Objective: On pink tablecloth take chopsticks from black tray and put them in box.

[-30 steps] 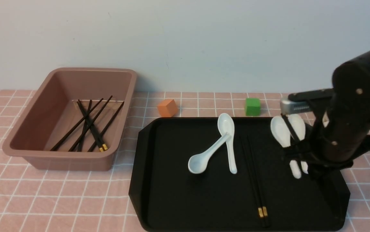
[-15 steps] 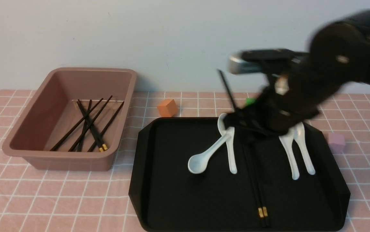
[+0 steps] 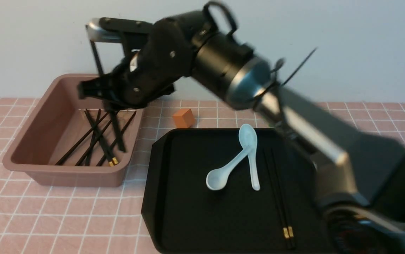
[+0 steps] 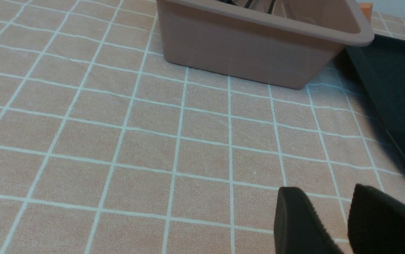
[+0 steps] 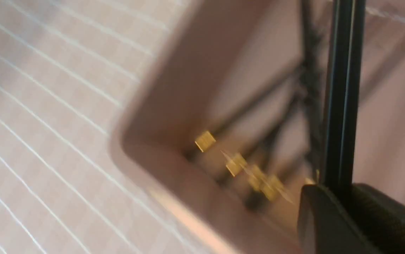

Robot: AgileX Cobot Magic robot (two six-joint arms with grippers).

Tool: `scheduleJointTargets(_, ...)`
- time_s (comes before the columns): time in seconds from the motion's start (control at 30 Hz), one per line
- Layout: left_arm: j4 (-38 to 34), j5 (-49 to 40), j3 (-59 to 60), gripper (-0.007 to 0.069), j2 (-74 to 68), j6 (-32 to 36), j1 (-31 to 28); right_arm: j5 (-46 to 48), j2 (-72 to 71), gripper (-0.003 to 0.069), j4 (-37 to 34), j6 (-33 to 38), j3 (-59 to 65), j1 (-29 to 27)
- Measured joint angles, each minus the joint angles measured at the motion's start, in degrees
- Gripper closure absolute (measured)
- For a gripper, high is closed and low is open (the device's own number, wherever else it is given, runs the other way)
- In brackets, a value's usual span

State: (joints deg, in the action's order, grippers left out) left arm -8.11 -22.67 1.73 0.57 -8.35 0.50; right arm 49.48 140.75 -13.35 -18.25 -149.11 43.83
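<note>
My right gripper (image 3: 108, 104) is shut on a pair of dark chopsticks (image 3: 118, 135) and holds them steeply tilted over the pink-brown box (image 3: 29, 148), their lower ends down inside it. The right wrist view shows the same chopsticks (image 5: 341, 95) clamped in the gripper (image 5: 343, 192) above the box (image 5: 188, 88). Several chopsticks (image 3: 93, 141) lie in the box. Two more chopsticks (image 3: 278, 197) lie on the black tray (image 3: 188, 218). My left gripper (image 4: 333, 211) is open and empty, low over the pink tablecloth (image 4: 117, 123) near the box (image 4: 244, 53).
Two white spoons (image 3: 250, 155) lie crossed in the middle of the tray. An orange cube (image 3: 183, 117) sits on the cloth between box and tray. My right arm (image 3: 294, 120) stretches across the tray's right side and hides it.
My right arm has swung left from the tray to over the box, carrying the chopsticks. It now hides the two spoons at the tray's right and the green cube.
</note>
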Motion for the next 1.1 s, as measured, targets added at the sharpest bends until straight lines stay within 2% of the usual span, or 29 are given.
scheduleJointTargets(0.2,0.0,0.0,0.0,0.0386,0.0,0.0,0.0,-7.3,8.7,0.0543,-3.2,0.0,-7.5,0.0)
scheduleJointTargets(0.27,0.0,0.0,0.0,0.0386,0.0,0.0,0.0,-10.1,11.0,0.0496,-3.6,0.0,-7.8,0.0)
scheduleJointTargets(0.37,0.0,0.0,0.0,0.0386,0.0,0.0,0.0,-11.3,12.2,0.0362,-3.6,0.0,-7.8,0.0)
scheduleJointTargets(0.5,0.0,0.0,0.0,0.0386,0.0,0.0,0.0,-10.3,11.5,0.0229,-2.9,0.0,-8.6,-0.3)
scheduleJointTargets(0.63,0.0,0.0,0.0,0.0386,0.0,0.0,0.0,-2.3,8.0,0.0201,-0.6,0.5,-10.1,-0.5)
scheduleJointTargets(0.77,0.0,0.0,0.0,0.0386,0.0,0.0,0.0,11.4,1.5,0.0271,2.6,4.6,-11.4,-0.5)
scheduleJointTargets(0.87,0.0,0.0,0.0,0.0386,0.0,0.0,0.0,20.9,-4.7,0.0398,4.9,9.8,-11.8,-0.5)
scheduleJointTargets(0.9,0.0,0.0,0.0,0.0386,0.0,0.0,0.0,21.2,-5.1,0.0407,5.0,10.1,-11.8,-0.5)
scheduleJointTargets(1.0,0.0,0.0,0.0,0.0386,0.0,0.0,0.0,22.7,-11.1,0.0578,6.5,12.9,-10.7,-0.5)
scheduleJointTargets(1.1,0.0,0.0,0.0,0.0386,0.0,0.0,0.0,23.1,-15.1,0.0662,6.6,13.2,-7.8,-0.5)
